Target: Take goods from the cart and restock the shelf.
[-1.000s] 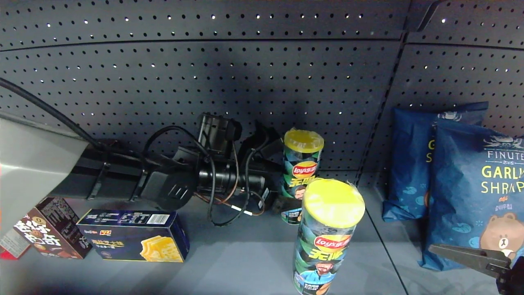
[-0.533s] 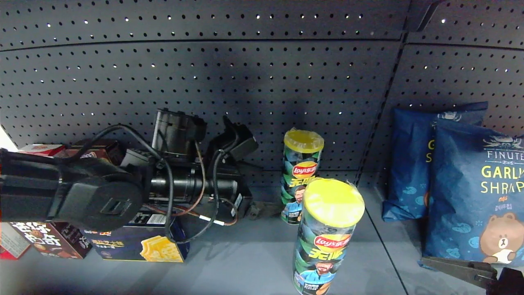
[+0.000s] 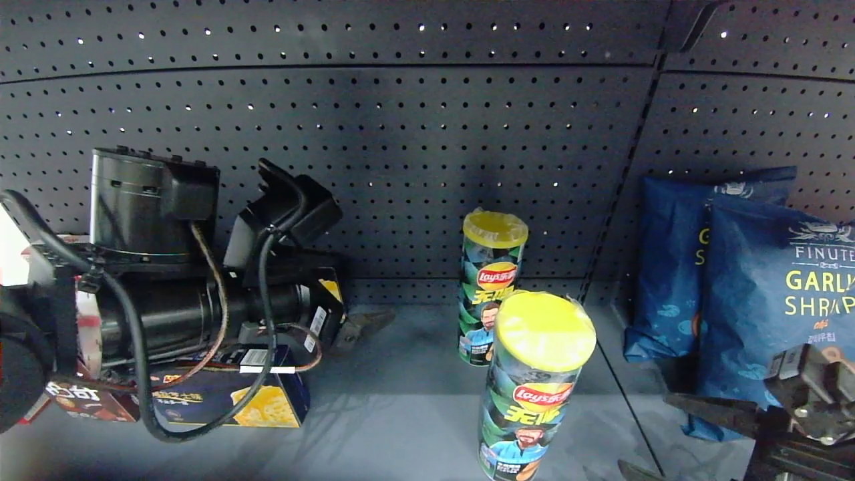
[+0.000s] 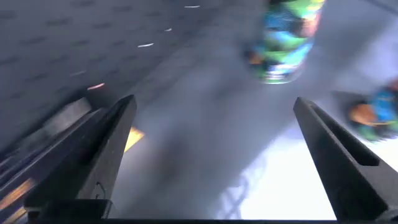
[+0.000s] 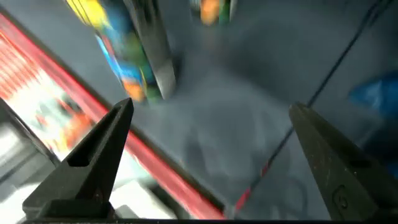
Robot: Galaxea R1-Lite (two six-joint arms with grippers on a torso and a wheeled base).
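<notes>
At the lower left of the head view, a blue and yellow box [image 3: 227, 401] lies on the shelf [image 3: 401, 427], partly covered by the left arm. The left claw [image 4: 214, 102] is held wide open and empty just above the shelf board, left of centre, well apart from the cans. Right of centre, two yellow-lidded cans are stood upright: the rear can [image 3: 493, 294] near the back panel, the front can [image 3: 534, 387] nearer the shelf edge. Blue snack bags [image 3: 768, 294] are leaned at the right. The right claw [image 5: 211, 106] is spread open and empty at the lower right. Both cans appear placed, so fetching the next goods is judged the step in hand. It is best done by drawing the left arm straight out, raised clear of the box, with the right claw kept off the easily tipped front can.
</notes>
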